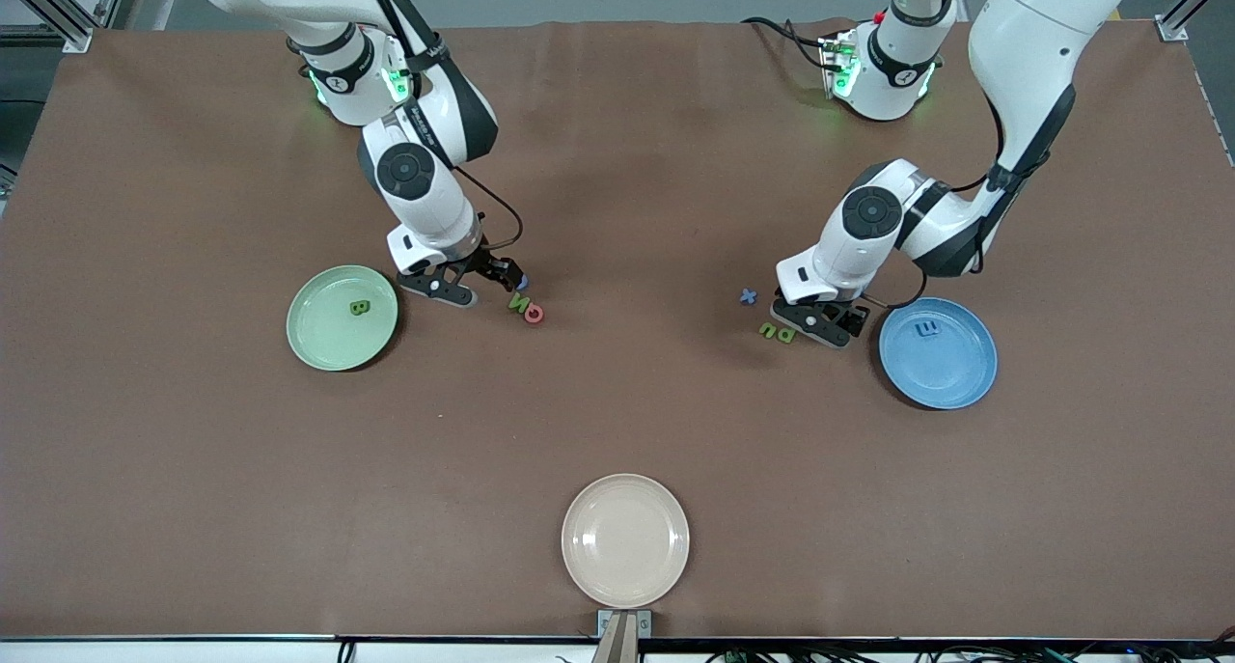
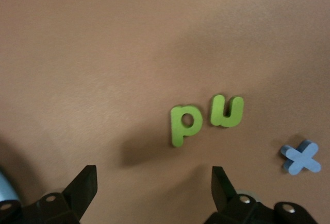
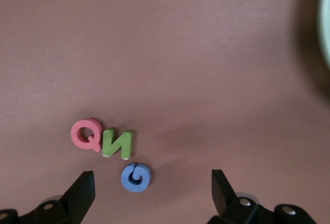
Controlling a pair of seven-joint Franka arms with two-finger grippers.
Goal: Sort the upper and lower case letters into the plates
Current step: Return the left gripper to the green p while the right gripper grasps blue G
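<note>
Right hand (image 1: 478,282) sits low over the bench (image 1: 617,412), wide open and empty, between the pale green plate (image 1: 343,317) holding a green B (image 1: 359,307) and the blue G (image 3: 136,177), green N (image 3: 117,142) and pink Q (image 3: 85,134); G lies closest to it. Left hand (image 1: 820,320), also wide open and empty, is low beside the blue plate (image 1: 938,352); green p (image 2: 184,124) and u (image 2: 226,111) sit just ahead, blue x (image 2: 301,157) off to one side.
</note>
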